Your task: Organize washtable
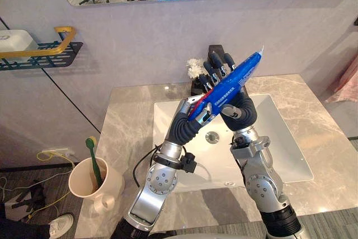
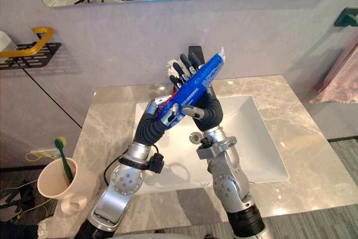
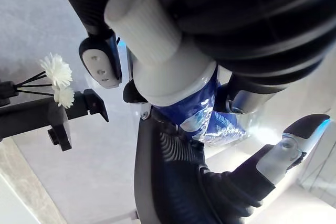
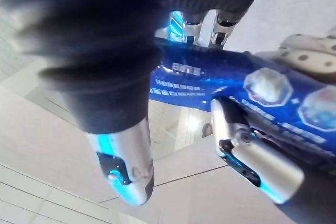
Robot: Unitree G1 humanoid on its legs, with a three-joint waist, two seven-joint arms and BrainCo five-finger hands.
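A blue toothpaste tube point(image 1: 230, 85) with a white cap point(image 3: 152, 30) slants in the air above the white sink point(image 1: 282, 144). My left hand point(image 1: 197, 111) is curled round its lower, cap end. My right hand point(image 1: 239, 107) is open behind its middle, not yet gripping, thumb spread near the lower edge and the fingers point(image 1: 219, 64) reaching up behind it. Both hands meet at the tube point(image 2: 193, 90) over the drain. In the right wrist view the tube point(image 4: 273, 95) runs across the palm. A beige cup point(image 1: 94, 186) with a green toothbrush point(image 1: 94, 158) stands at the counter's front left.
A black holder with white flowers point(image 1: 196, 71) stands behind the sink against the wall. The marble counter point(image 1: 128, 116) surrounds the basin. A black wall shelf with a yellow rail point(image 1: 42, 54) hangs at the left. Pink cloth point(image 1: 349, 85) hangs at the right.
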